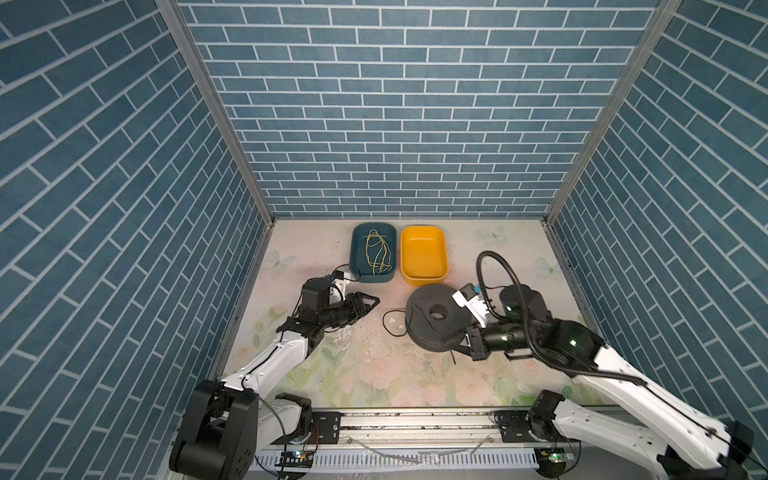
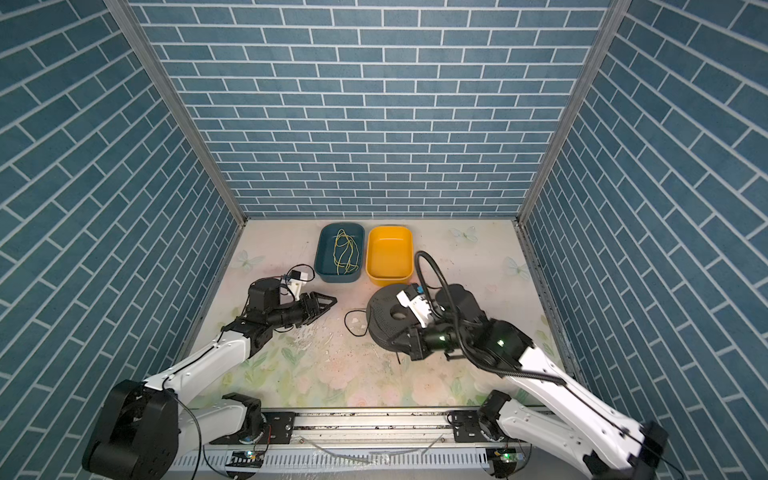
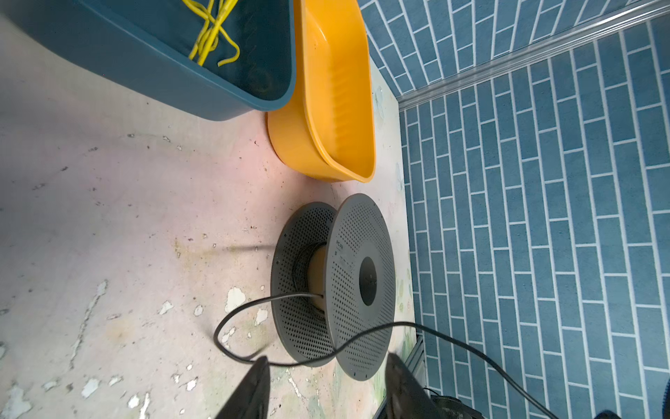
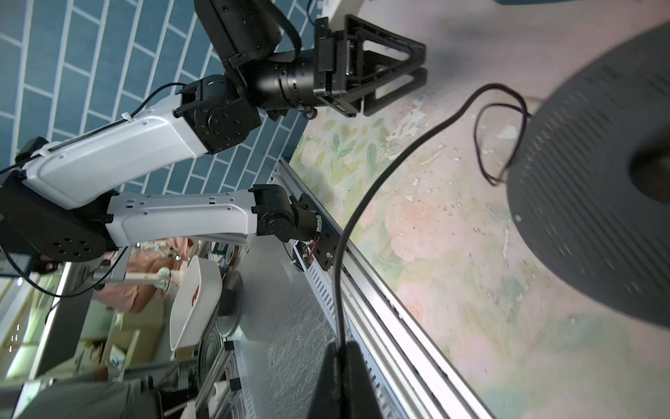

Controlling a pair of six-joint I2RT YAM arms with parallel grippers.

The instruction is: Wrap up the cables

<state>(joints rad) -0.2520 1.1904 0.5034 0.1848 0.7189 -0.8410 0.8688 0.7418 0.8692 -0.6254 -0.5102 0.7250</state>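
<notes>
Left of centre in both top views, the left gripper (image 1: 373, 304) (image 2: 330, 303) hovers low over the floral bench (image 1: 374, 374), pointing toward frame right; the left wrist view shows its two fingers (image 3: 253, 391) spread apart with nothing between them. Above it, at upper centre, a teal tray (image 1: 356, 249) contains a tangled yellow-green wire (image 1: 376, 253), and a yellow tray (image 1: 443, 257) stands just beside it on the right. Below the trays, the cable (image 1: 383, 321) (image 3: 398, 324) forms a loose loop on the bench between the left gripper and a dark grey perforated spool (image 1: 424, 328) (image 3: 362, 232). In the left wrist view, several dark turns of cable sit on the spool's hub (image 3: 315, 265), and the free length leaves the hub, loops over the bench and crosses the spool's outer flange. At frame right, the right gripper (image 4: 339, 344) is closed on the cable (image 4: 338, 290), which rises from between its fingers and curves toward the loop beside the spool.
</notes>
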